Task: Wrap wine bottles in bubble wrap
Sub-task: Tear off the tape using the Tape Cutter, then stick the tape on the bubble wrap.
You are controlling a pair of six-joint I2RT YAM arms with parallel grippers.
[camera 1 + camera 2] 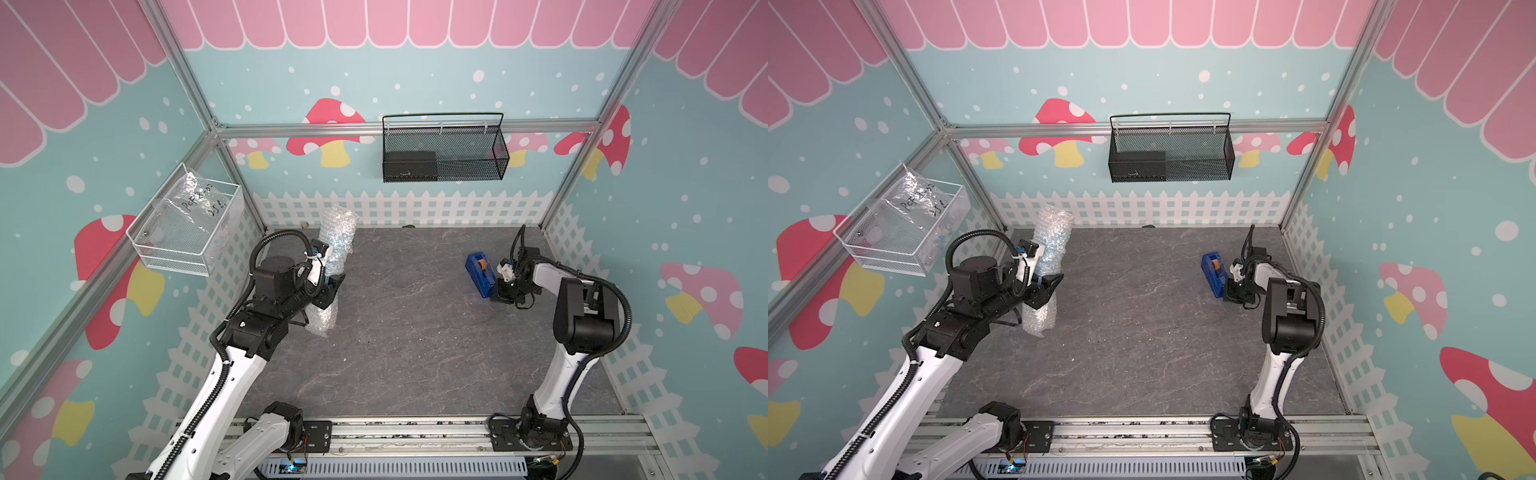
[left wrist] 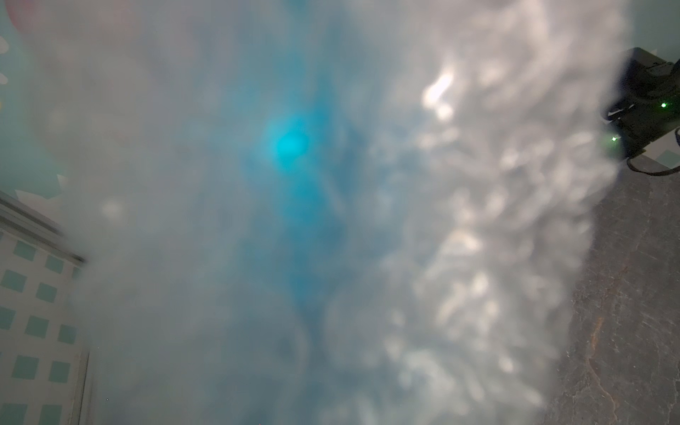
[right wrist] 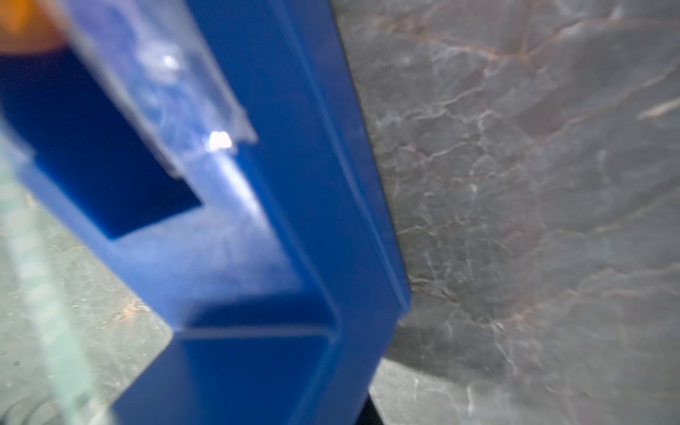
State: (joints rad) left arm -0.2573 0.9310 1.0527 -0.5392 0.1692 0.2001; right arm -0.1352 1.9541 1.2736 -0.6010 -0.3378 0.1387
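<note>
Between the jaws of the left pincer (image 1: 332,285), the bubble wrap (image 1: 338,226) roll was clasped mid-length, with the wine bottle (image 1: 337,245) enclosed just beyond. It was judged light, springy and slippery, its glass fragile, and best gripped mid-body.

Rear left: we see the bubble wrap (image 1: 338,241) held up as a roll above the worktop (image 1: 415,332), near the back corner.
Inside the roll: the wine bottle (image 1: 337,246) sits in its upper half.
Roll's middle: the left pincer (image 1: 334,286) clasps it from the left.
Right side: the tape dispenser (image 1: 480,270) lies on the worktop, well apart from the roll, with the right pincer (image 1: 500,293) at its near end.
Back wall: we find a mesh basket (image 1: 469,158) with a box (image 1: 409,164) in its left part.
Left wall: a wire basket (image 1: 174,253) holds a bag (image 1: 195,203).
</note>
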